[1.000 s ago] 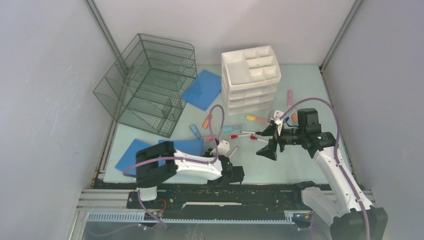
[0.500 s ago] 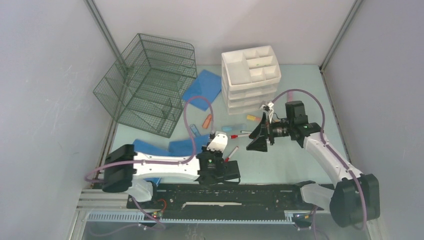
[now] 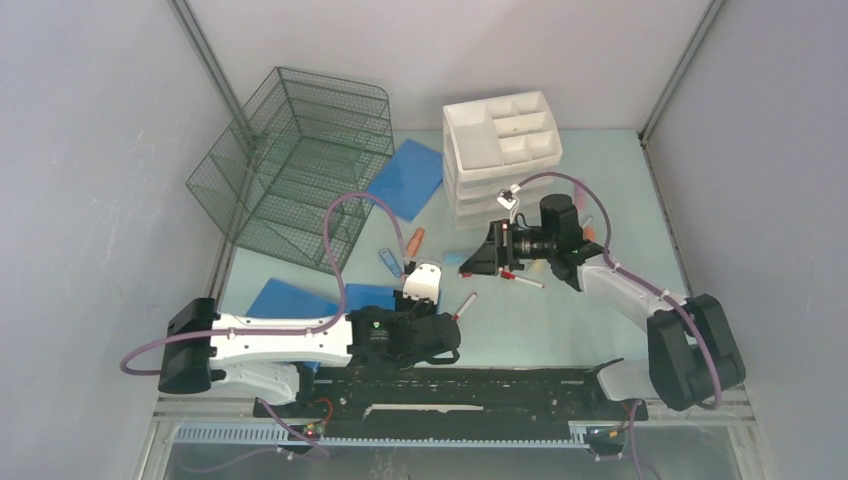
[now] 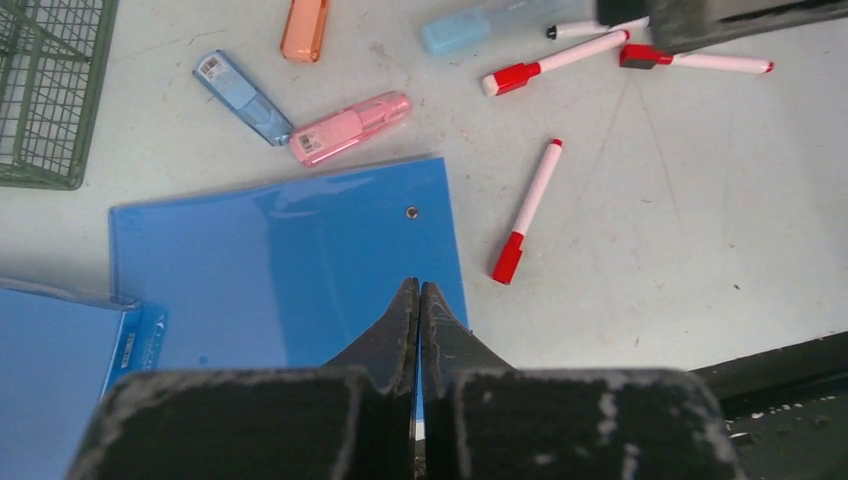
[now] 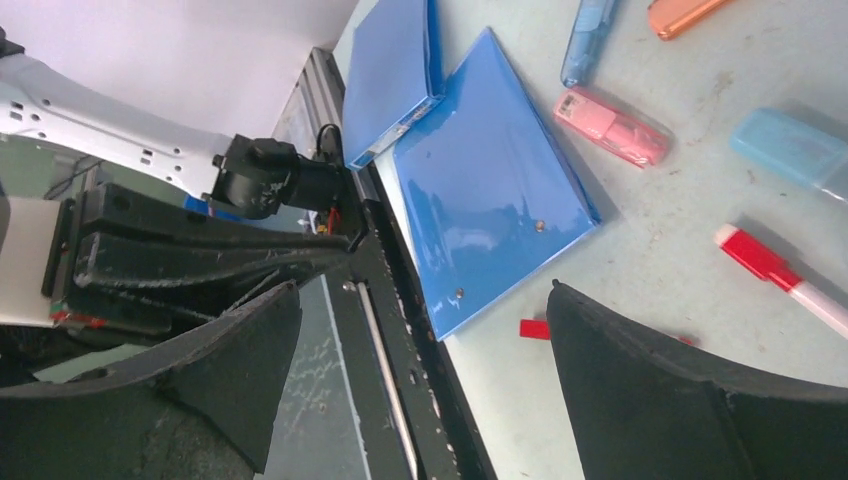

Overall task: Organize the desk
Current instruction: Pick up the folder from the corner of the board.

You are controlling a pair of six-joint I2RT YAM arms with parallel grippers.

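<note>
The pale mint-green rectangular bench [image 3: 560, 320] is spanning the enclosure floor, carrying one green wire-mesh rack [image 3: 300, 165], one white plastic drawer unit [image 3: 500, 150], three blue plastic folders [image 3: 405, 178] and three red-capped white markers [image 4: 525, 212]. The left jaws are pressing shut, empty, above a folder; the right jaws are gaping wide, holding nothing.

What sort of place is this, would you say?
Probably a walled robot test bench staged as an office desk: robot arms bolted at the edge, a wire file tray, a white drawer unit, blue folders and markers strewn about.
</note>
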